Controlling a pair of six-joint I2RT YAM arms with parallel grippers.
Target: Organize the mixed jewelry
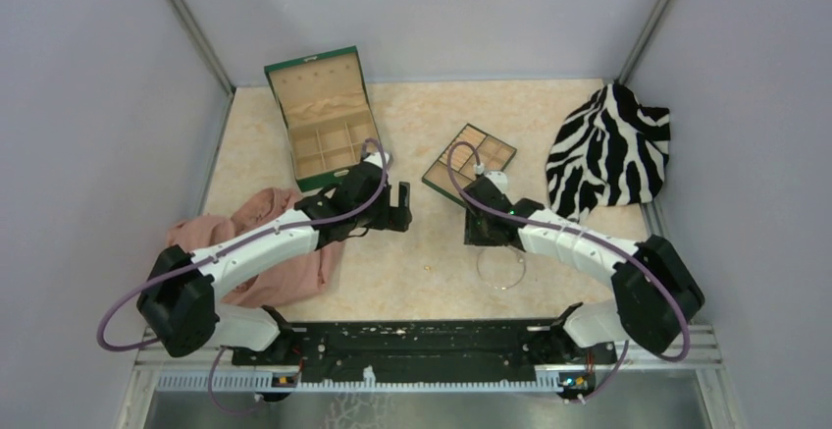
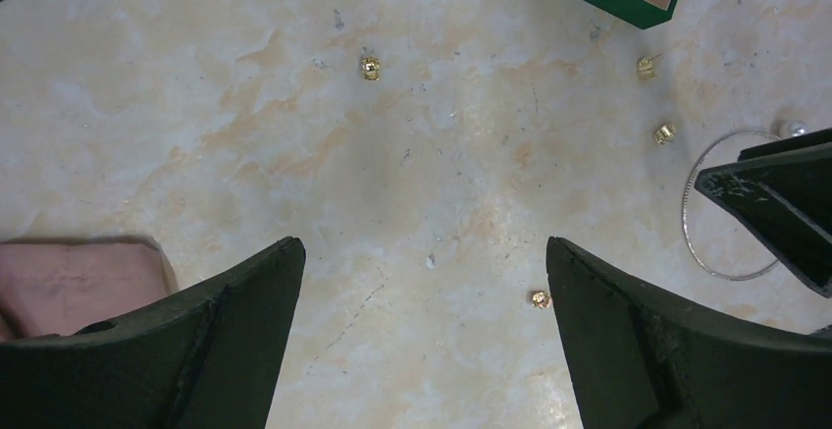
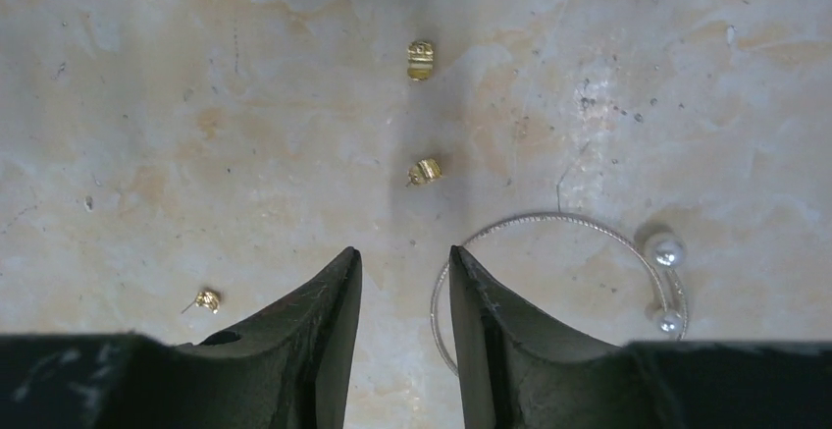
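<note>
Right hand (image 3: 404,252), fingers narrowly parted and empty, sits low over the bench (image 3: 147,105), one finger overlapping the silvery hoop (image 3: 549,216); gold pieces (image 3: 425,171) lie just ahead. Closing could skid the thin wire away. Left hand (image 2: 424,242) spread wide, empty.

And there's the silvery wire hoop (image 3: 549,216), lying flat on the tabletop (image 3: 147,105), open-ended, with a pearly bead (image 3: 667,249) capping each tip. Four tiny gold pieces (image 2: 370,67) sit scattered to one side, well spread, none touching the hoop.
</note>
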